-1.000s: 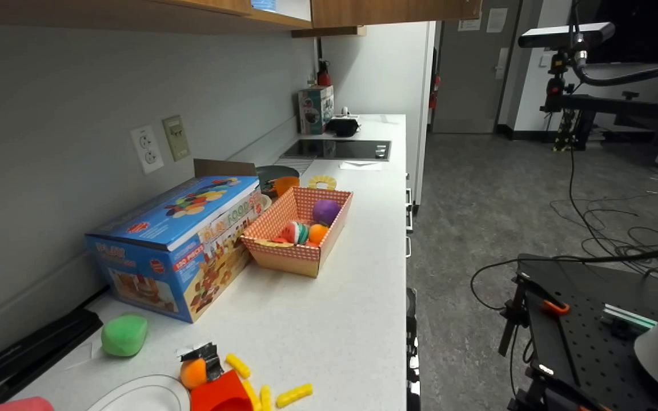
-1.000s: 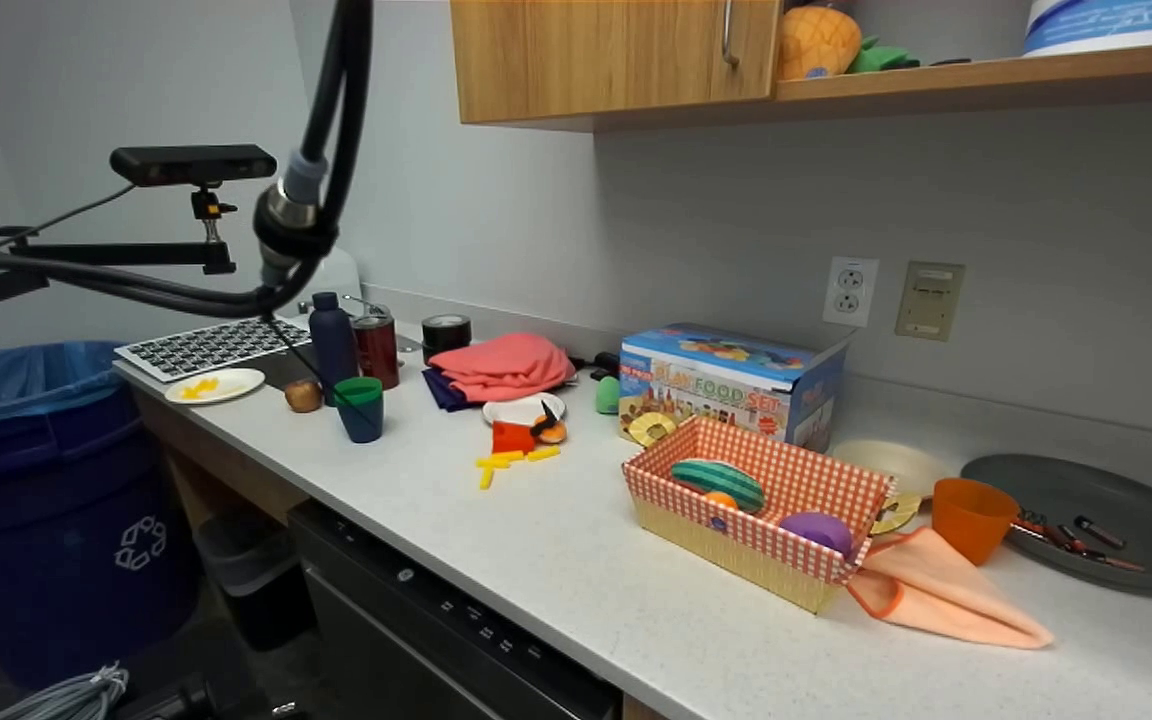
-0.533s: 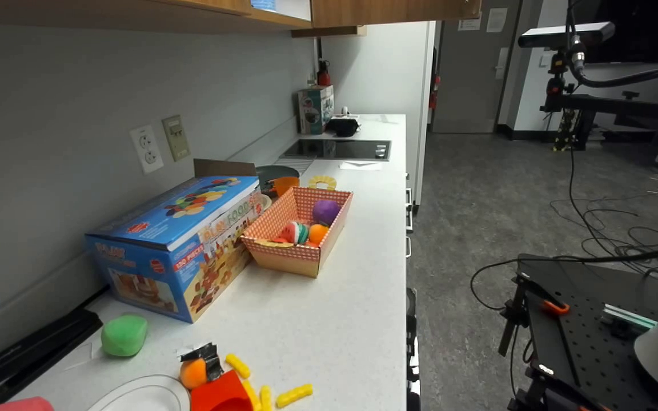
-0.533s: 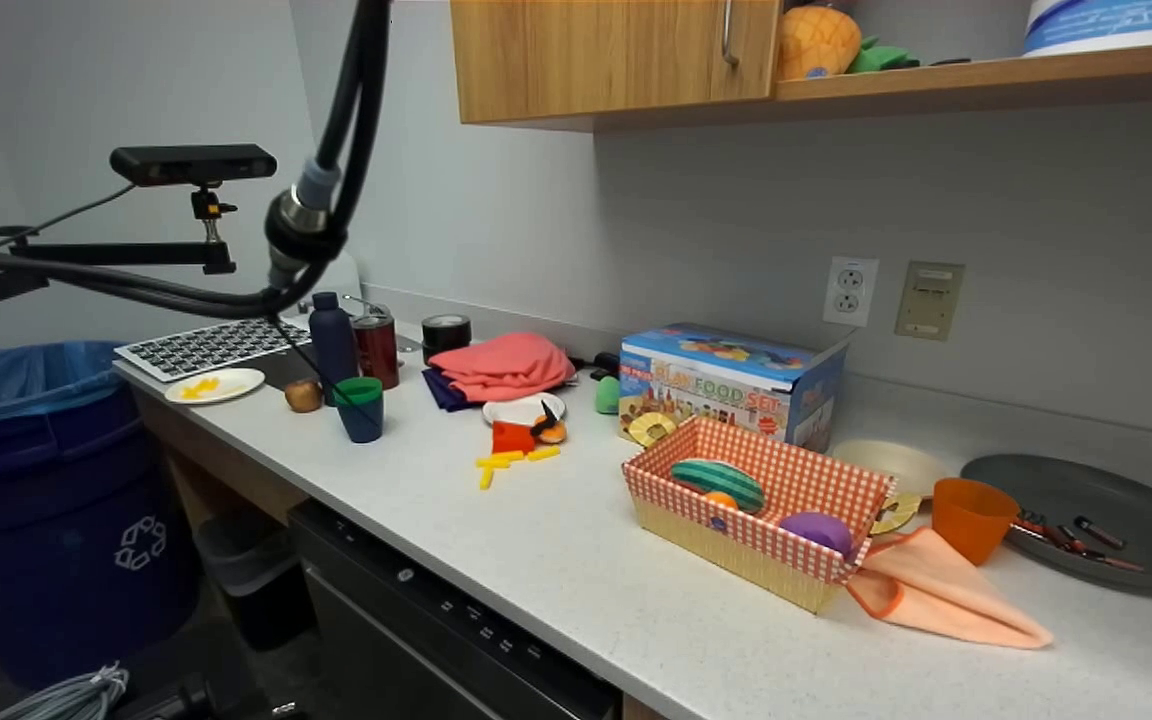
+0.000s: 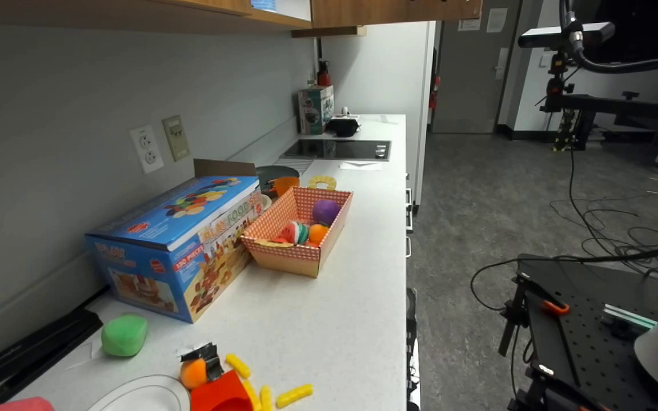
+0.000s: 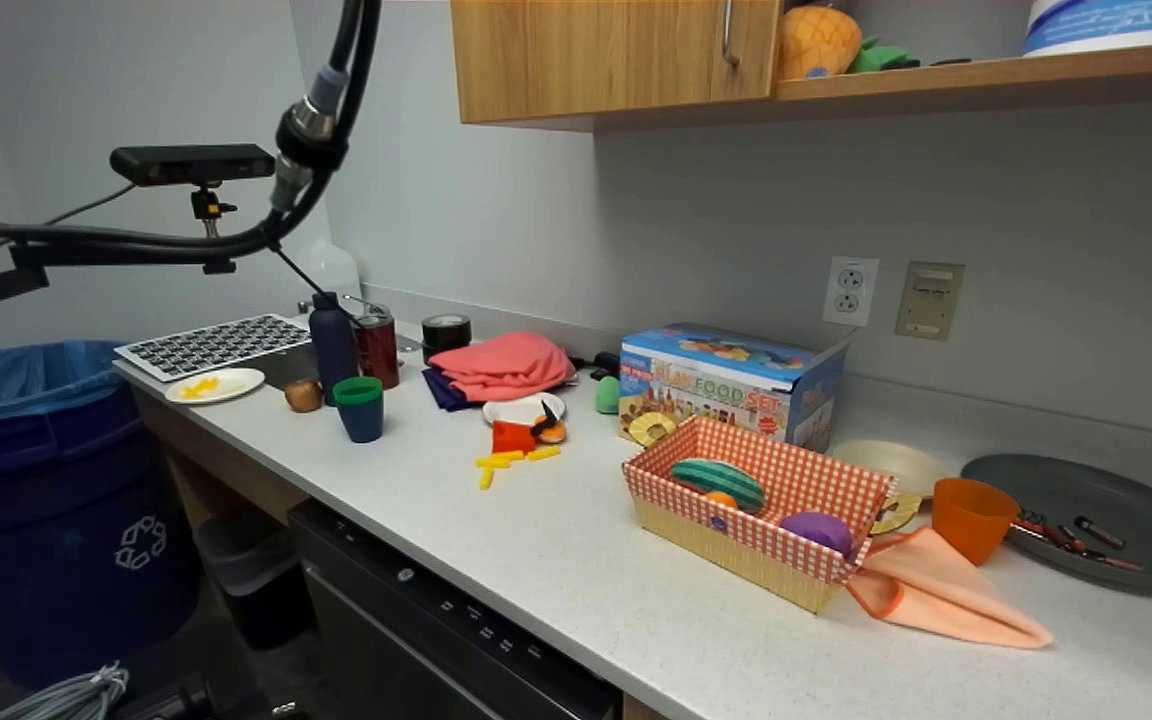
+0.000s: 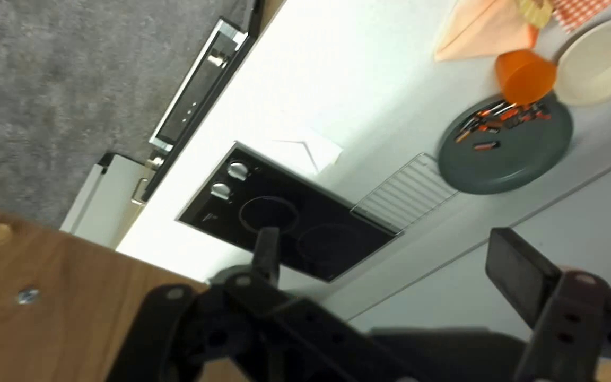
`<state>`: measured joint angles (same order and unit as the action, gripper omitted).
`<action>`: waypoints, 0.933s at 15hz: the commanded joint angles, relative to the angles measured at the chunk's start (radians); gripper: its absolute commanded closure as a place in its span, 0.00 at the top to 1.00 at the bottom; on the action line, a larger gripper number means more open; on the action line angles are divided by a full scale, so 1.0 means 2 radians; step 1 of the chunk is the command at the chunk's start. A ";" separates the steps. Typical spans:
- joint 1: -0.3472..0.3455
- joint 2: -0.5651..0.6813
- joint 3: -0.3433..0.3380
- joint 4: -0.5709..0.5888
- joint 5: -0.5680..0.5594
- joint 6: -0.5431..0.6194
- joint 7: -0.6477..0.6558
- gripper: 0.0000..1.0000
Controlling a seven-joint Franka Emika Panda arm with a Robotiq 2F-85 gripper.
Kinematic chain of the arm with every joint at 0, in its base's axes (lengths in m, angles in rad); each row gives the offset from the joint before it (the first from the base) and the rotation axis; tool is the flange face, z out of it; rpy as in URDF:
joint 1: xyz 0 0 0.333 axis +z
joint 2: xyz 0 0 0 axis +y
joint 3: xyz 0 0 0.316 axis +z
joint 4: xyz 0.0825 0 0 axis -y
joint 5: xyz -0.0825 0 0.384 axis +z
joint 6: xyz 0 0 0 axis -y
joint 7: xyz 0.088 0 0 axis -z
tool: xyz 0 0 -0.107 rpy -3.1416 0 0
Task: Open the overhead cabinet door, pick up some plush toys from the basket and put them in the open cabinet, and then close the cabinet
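The overhead cabinet [image 6: 616,60] is wooden; beside its shut section is an exposed compartment, where an orange-yellow pineapple plush [image 6: 820,42] sits. In an exterior view its door [image 5: 392,12] juts out, swung open. On the counter stands the basket [image 6: 716,550], holding a purple plush toy [image 5: 325,212], a watermelon plush [image 6: 721,483] and an orange ball-like toy [image 5: 317,233]. My gripper [image 7: 390,257] is open, with nothing between its fingers, high above the counter. A wooden panel [image 7: 56,297], seemingly the open door, fills the lower left of the wrist view. Neither exterior view shows the gripper.
A blue play-food box [image 6: 726,385] stands behind the basket. An orange cup [image 6: 971,520], a dark plate [image 6: 1146,530] and a peach cloth [image 6: 946,590] lie near it. A white tub [image 6: 1116,25] occupies the cabinet shelf. Beneath the gripper is a black cooktop [image 7: 305,223].
The black cable on the arm has risen and swung slightly in both exterior views. The basket, toys and cabinet door look the same as before.
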<state>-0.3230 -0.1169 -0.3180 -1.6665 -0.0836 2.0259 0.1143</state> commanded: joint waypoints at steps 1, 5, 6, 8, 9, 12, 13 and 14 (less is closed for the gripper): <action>0.019 0.011 0.001 0.019 0.062 -0.033 -0.074 1.00; 0.035 0.033 0.025 0.019 0.048 -0.051 -0.050 1.00; 0.040 0.036 0.035 0.013 0.024 -0.045 -0.030 1.00; 0.036 0.030 0.032 0.004 0.036 -0.037 -0.041 1.00; 0.038 0.034 0.036 0.004 0.033 -0.037 -0.036 1.00; 0.039 0.036 0.036 0.004 0.029 -0.037 -0.034 1.00; 0.039 0.036 0.035 0.004 0.029 -0.037 -0.034 1.00; 0.039 0.036 0.035 0.004 0.029 -0.037 -0.034 1.00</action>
<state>-0.2453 -0.0485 -0.2461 -1.6639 -0.0268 1.9562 0.0469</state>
